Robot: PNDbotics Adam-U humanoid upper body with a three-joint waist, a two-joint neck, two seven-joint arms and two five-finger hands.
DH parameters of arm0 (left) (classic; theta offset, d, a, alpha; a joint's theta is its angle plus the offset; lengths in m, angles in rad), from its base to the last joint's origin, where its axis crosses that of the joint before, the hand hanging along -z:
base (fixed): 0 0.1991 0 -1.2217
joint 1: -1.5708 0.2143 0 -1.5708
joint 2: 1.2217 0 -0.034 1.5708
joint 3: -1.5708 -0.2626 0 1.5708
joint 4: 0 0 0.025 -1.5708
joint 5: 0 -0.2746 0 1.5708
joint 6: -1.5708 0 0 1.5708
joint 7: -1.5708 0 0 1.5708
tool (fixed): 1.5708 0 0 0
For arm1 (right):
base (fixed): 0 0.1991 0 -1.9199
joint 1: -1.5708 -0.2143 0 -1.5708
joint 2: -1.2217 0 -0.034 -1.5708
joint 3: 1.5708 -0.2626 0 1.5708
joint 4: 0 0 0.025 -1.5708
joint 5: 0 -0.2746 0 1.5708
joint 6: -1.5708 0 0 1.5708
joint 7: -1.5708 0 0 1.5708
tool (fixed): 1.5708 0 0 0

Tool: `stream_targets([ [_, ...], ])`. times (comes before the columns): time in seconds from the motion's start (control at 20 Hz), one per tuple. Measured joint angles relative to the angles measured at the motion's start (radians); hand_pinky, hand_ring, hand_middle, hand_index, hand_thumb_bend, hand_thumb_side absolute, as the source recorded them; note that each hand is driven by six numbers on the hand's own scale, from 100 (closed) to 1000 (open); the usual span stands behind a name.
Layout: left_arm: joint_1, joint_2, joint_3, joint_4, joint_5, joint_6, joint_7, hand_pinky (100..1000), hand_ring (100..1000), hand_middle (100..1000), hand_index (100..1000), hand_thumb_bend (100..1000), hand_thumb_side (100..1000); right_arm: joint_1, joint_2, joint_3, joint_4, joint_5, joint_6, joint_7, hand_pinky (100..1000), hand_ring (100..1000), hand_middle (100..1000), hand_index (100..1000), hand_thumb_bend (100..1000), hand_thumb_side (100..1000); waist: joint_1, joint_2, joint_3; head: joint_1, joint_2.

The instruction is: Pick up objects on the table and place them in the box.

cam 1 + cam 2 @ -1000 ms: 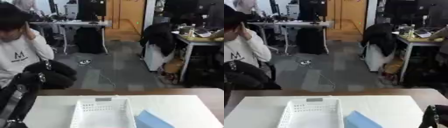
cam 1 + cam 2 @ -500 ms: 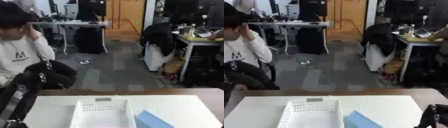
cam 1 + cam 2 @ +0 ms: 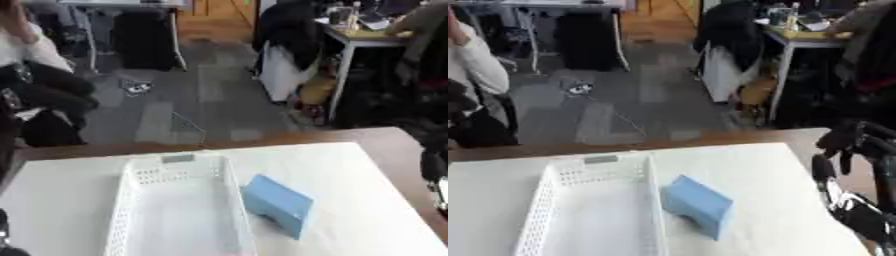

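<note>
A white plastic basket [image 3: 544, 192] lies on the white table top, left of the middle, with nothing visible inside it. A light blue box [image 3: 697, 204] rests tilted against the basket's right wall, outside it. My right hand [image 3: 852, 145] hangs at the right edge, above the table's brown border, well right of the blue box; its dark fingers are relaxed and hold nothing. Only a dark sliver of my left arm [image 3: 3, 235] shows in the lower left corner of the left eye view, and the hand itself is hidden.
The white table top [image 3: 759, 170] has a brown far edge [image 3: 737, 136]. Beyond it lie grey floor, desks, chairs with dark coats and seated people, none touching the table.
The whole picture has shifted as the head tilted down, so more of the table, basket and blue box shows. My right hand now reaches higher into view.
</note>
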Motion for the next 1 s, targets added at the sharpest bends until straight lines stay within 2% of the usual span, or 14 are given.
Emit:
stream_targets([
  [0.05, 0.003, 0.0, 0.002, 0.0, -0.002, 0.004, 0.002, 404, 548, 653, 684, 868, 814, 0.0, -0.001, 0.0, 0.0, 0.007, 0.022, 0.007, 209, 492, 616, 645, 254, 648, 0.0, 0.0, 0.002, -0.003, 0.01],
  [0.25, 0.009, 0.0, 0.008, 0.0, -0.01, 0.016, 0.007, 402, 547, 652, 684, 867, 812, 0.009, -0.029, 0.004, 0.0, 0.03, 0.1, 0.049, 248, 544, 679, 687, 299, 722, 0.0, -0.001, 0.005, -0.014, 0.04],
  [0.55, 0.014, 0.0, 0.008, 0.0, -0.019, 0.024, 0.007, 398, 545, 651, 684, 869, 804, 0.007, -0.127, 0.022, 0.006, 0.035, 0.223, 0.108, 308, 593, 728, 752, 360, 752, 0.0, -0.003, 0.008, -0.047, 0.053],
  [0.8, 0.014, 0.0, 0.008, 0.0, -0.023, 0.027, 0.004, 398, 545, 652, 684, 867, 803, -0.036, -0.215, 0.062, 0.079, 0.035, 0.266, 0.172, 397, 648, 758, 801, 358, 795, -0.005, -0.002, 0.016, -0.057, 0.06],
  [0.95, 0.013, -0.001, 0.008, 0.0, -0.023, 0.029, 0.002, 399, 545, 652, 684, 865, 803, -0.061, -0.25, 0.091, 0.129, 0.048, 0.272, 0.232, 406, 647, 757, 812, 363, 816, -0.006, -0.002, 0.023, -0.066, 0.061],
  [1.0, 0.012, -0.001, 0.008, 0.0, -0.023, 0.029, 0.002, 399, 545, 652, 684, 865, 803, -0.068, -0.256, 0.099, 0.143, 0.055, 0.27, 0.245, 409, 648, 758, 813, 396, 783, -0.006, -0.002, 0.025, -0.066, 0.061],
])
